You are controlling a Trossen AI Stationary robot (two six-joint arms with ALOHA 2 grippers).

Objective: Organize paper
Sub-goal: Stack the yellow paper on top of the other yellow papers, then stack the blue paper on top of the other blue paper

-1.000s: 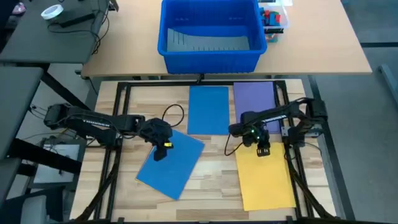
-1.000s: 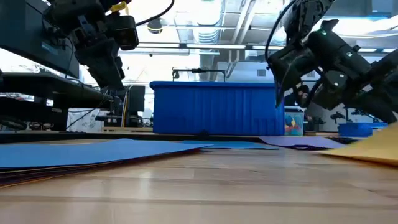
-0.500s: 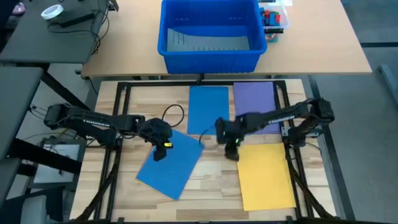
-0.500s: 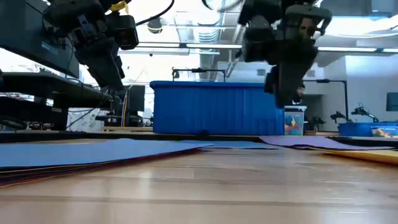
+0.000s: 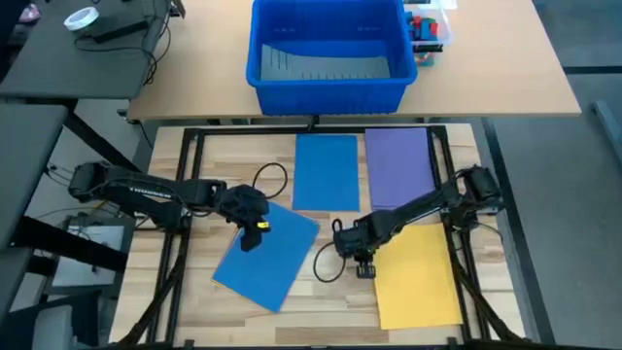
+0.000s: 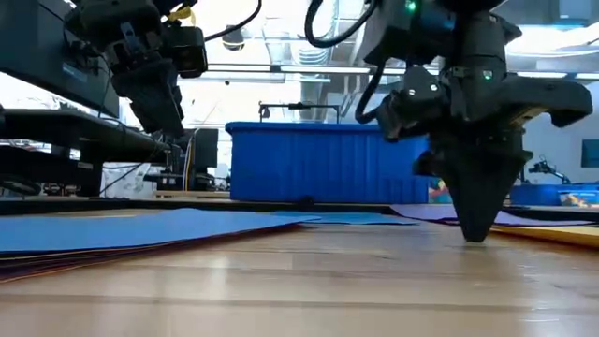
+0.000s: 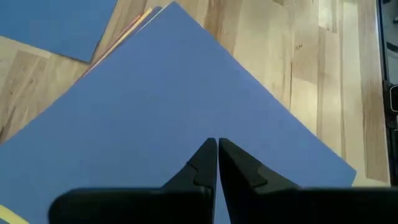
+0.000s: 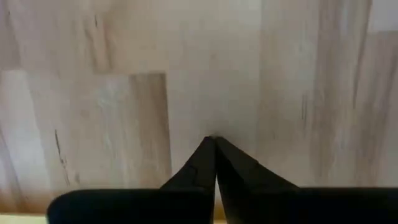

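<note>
Risks scuffing bare tabletop [image 5: 330, 282] or buckling the yellow sheet [image 5: 416, 274] just beside it if the right claw [image 5: 363, 268], pressed together and tip-down on wood, slides sideways (left claw [image 5: 251, 236], also pressed together, hovers over the tilted blue sheet [image 5: 267, 255]).

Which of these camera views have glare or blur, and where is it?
Low view: the bright ceiling lights behind the arms wash out the background, leaving the left gripper and right gripper as dark shapes, and the near table looks soft. Right wrist view: the wood is slightly blurred. High view: evenly lit, without strong glare.
</note>
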